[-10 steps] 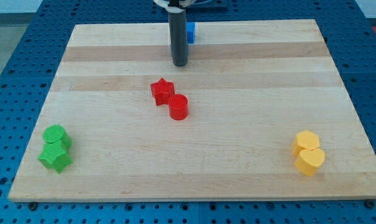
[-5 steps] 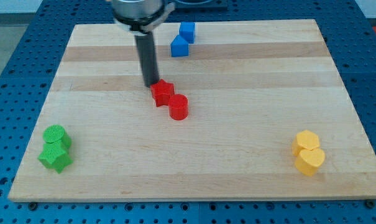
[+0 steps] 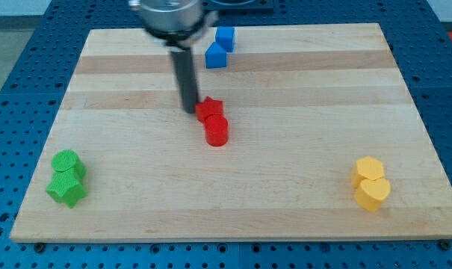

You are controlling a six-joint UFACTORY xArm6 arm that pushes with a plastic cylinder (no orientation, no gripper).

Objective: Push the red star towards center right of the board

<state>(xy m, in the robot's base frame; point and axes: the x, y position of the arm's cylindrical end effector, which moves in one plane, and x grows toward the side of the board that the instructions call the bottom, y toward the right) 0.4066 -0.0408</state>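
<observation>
The red star (image 3: 209, 110) lies a little left of the board's centre. A red cylinder (image 3: 217, 131) touches it on its lower side. My tip (image 3: 190, 109) stands right against the star's left edge, with the dark rod rising up from it towards the view's top.
Two blue blocks (image 3: 220, 46) sit near the top edge. A green cylinder (image 3: 66, 162) and a green star (image 3: 67, 187) sit at the lower left. Two yellow blocks (image 3: 370, 184) sit at the lower right. The wooden board (image 3: 285, 209) rests on a blue perforated table.
My tip moved from the top centre down to the star's upper left, then right, pushing the red star a little to the right. The red cylinder barely shifted.
</observation>
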